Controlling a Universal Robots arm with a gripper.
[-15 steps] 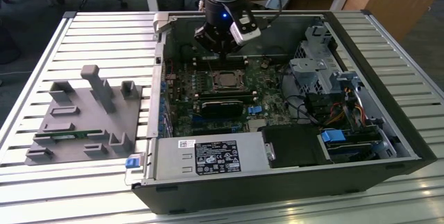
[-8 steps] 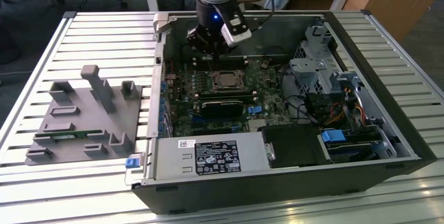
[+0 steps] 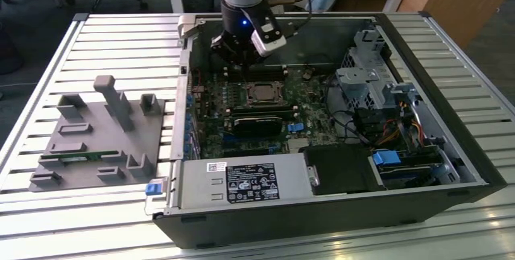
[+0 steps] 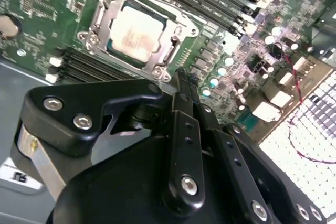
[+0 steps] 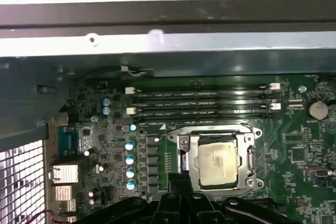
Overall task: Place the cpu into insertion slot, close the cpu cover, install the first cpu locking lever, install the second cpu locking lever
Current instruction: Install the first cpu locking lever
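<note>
The cpu (image 3: 260, 93) lies flat in the insertion slot (image 3: 248, 85) on the green motherboard, its dull silver top showing in both wrist views (image 4: 137, 32) (image 5: 218, 160). The cpu cover (image 4: 105, 22) (image 5: 185, 144), a silver frame, lies down around the chip with the top showing through its opening. My gripper (image 3: 234, 66) hangs just above the board beside the socket, on its far side in the exterior view. Its black fingers (image 4: 185, 98) are pressed together with nothing visible between them, and the tip (image 5: 178, 178) is close to the cover's edge.
Long black memory slots (image 5: 202, 100) run beside the socket. The case wall (image 3: 187, 67) stands close to the arm. A black card (image 3: 257, 121), a grey power supply box (image 3: 241, 183) and a drive cage (image 3: 366, 82) fill the case. A grey fixture (image 3: 96, 133) stands on the exterior view's left.
</note>
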